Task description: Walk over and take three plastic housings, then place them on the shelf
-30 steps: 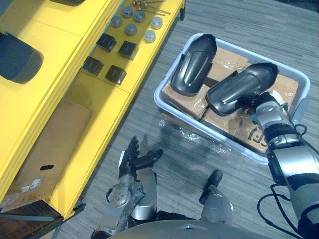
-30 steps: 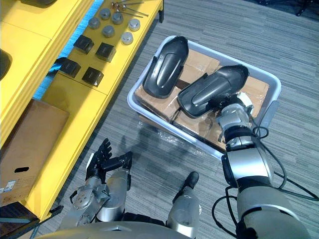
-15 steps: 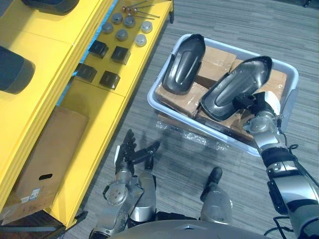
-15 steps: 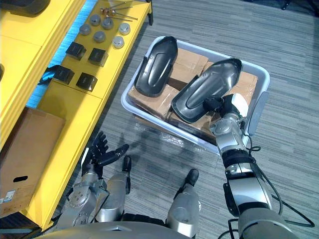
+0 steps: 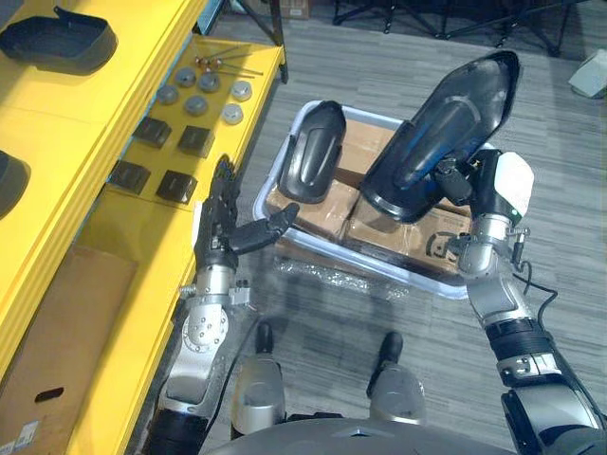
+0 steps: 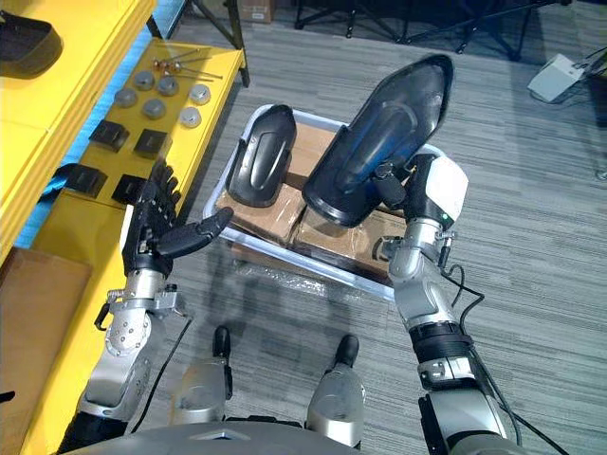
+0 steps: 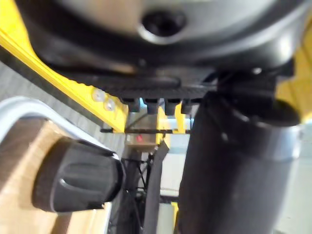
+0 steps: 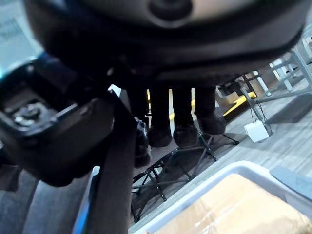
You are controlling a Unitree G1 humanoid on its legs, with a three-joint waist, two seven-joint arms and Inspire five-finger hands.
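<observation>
My right hand (image 5: 471,186) is shut on a dark plastic housing (image 5: 441,133) and holds it tilted up, above the white bin (image 5: 351,270). Its fingers (image 8: 185,122) curl round the housing's edge. A second dark housing (image 5: 311,166) lies on the cardboard boxes (image 5: 327,213) in the bin's left half. My left hand (image 5: 223,213) is raised and open beside the bin's left rim, its thumb (image 6: 204,230) pointing toward the bin. Two more dark housings (image 5: 57,43) (image 5: 8,180) rest on top of the yellow shelf (image 5: 95,104) on the left.
On the shelf's lower level lie several small black blocks (image 5: 156,156), grey round discs (image 5: 204,90) and thin metal pins (image 5: 223,64). A cardboard box (image 5: 47,370) sits lower down in the shelf. Black stand legs (image 5: 417,14) and a white box (image 5: 593,71) occupy the far floor.
My right hand has lifted the housing out of the bin and tilted it upright. My left hand has risen from low by my body to the bin's left rim. The camera has shifted.
</observation>
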